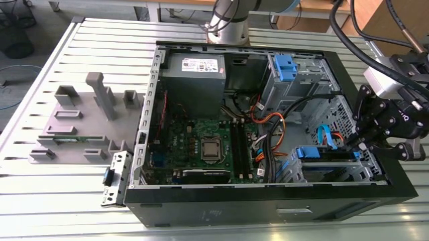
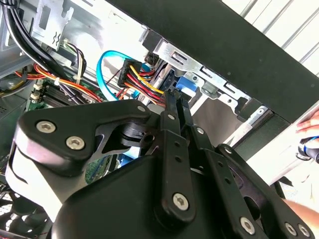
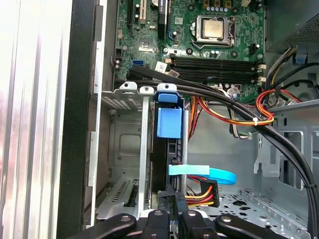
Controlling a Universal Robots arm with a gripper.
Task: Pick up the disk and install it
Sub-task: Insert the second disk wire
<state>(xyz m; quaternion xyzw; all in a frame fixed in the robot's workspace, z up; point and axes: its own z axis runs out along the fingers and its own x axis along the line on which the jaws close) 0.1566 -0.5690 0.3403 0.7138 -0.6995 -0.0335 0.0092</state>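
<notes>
- The computer case (image 1: 268, 201) is lying open on the slatted table (image 1: 40, 211), and everything here is being placed from that case.
- The gripper (image 2: 173, 97) is reaching down inside the case, close against its side wall on the exterior view's right.
- In the second wrist view its two fingers (image 2: 168, 149) are running side by side and nearly meeting at the tips, with nothing showing between them, but the claw is most likely closed on something thin.
- The disk (image 1: 320, 153) is sitting inside the case, standing on edge in the metal drive cage (image 3: 124, 94) in the corner under the gripper.
- Its blue frame (image 3: 168, 122) is showing at the end of the slot, level with the cage's silver tabs.
- The fingertips are hovering right at the disk's cable end; whether they are actually touching it, I cannot tell.
- A light-blue data cable (image 3: 219, 174) is curling beside that end of the disk, deeper in the case.
- A black plug with red and yellow wires (image 3: 202, 191) is lying just beside the blue cable.
- The motherboard (image 1: 201, 140) is covering the case floor, with the processor (image 3: 214, 27) near its middle.
- The grey power supply (image 1: 194, 73) is filling the case's far corner.
- Outside the case, on the exterior view's left, a grey fixture plate (image 1: 87, 120) is resting on the table.
</notes>
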